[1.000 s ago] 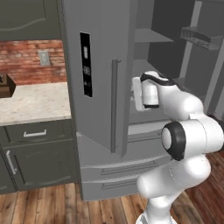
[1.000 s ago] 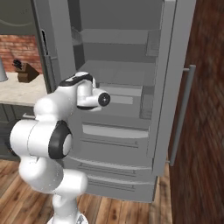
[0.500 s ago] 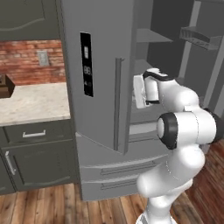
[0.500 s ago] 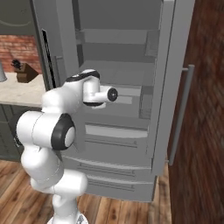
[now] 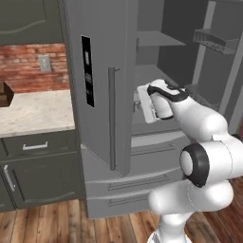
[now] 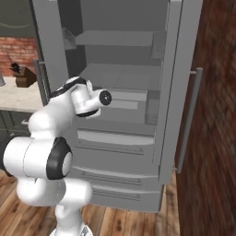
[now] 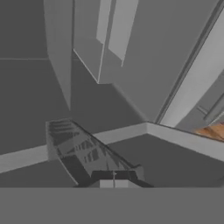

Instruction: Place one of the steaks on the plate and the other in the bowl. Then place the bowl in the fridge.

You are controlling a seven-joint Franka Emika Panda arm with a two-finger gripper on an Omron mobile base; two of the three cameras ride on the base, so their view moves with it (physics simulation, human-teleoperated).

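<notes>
Tall grey metallic French-door fridge (image 5: 102,52) directly ahead, both doors swung wide. Two-finger gripper (image 7: 113,175) at the near shelf front, jaws pressed together, pinching nothing. Elbow lowered since a second ago, hand barely shifted. Judged: bowl delivery unconfirmed, doors not yet closed.

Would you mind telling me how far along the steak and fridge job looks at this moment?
Done: the fridge stands open, both upper doors swung out, shelves exposed. In hand: the arm reaches into the fridge compartment, and the hand is shut with nothing visibly between its fingers. Left: I cannot confirm the rest; no bowl, plate or steaks are visible, so whether the bowl is on a shelf cannot be told.
</notes>
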